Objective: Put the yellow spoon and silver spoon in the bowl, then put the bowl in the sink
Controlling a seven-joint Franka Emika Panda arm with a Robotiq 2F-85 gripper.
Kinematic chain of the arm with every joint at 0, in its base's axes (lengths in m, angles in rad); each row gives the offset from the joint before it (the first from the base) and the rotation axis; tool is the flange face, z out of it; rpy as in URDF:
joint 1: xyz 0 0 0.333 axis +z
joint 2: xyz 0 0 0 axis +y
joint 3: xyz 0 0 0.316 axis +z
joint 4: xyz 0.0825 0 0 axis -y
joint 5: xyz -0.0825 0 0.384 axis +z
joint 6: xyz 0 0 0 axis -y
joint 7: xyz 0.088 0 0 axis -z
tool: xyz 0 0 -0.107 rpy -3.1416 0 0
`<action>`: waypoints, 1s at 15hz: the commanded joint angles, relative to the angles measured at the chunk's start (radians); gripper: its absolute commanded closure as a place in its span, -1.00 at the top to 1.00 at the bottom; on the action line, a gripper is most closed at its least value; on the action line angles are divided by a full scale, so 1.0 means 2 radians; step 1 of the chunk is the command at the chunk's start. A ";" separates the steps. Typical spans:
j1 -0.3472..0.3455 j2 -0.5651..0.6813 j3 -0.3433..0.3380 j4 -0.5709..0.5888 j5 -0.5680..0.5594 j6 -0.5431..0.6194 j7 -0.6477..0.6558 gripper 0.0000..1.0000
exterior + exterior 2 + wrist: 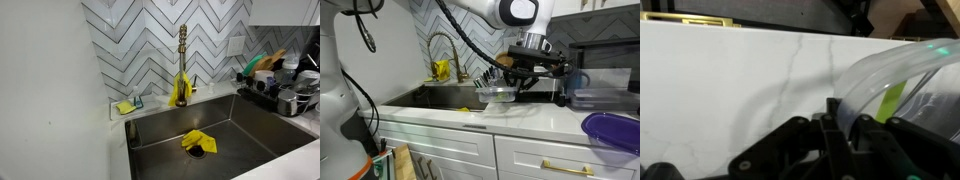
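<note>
My claw [511, 84] clamped tight on rim of clear bowl [497, 95], over tabletop [535, 120]. Yellow spoon [890, 100] inside. Sink [425, 97] just beside bowl, faucet [442, 48] side; next move prob. that way.

We log: bowl [890, 78] at the gripper [845, 115], clear glossy plastic; countertop [720, 80] under it, smooth veined white stone; sink [250, 125], matt steel.

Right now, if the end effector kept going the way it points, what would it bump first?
Probably the white counter: the end effector, gripping the bowl by its rim, points down at it beside the sink. Depth is unclear.
</note>
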 commanded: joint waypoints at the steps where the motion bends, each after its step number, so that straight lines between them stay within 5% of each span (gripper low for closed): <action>1: 0.017 -0.033 0.010 -0.022 -0.003 -0.025 -0.029 -0.96; 6: 0.046 -0.072 0.022 -0.037 -0.013 -0.079 -0.038 -0.96; 15: 0.101 -0.092 0.050 -0.034 0.008 -0.055 -0.024 -0.96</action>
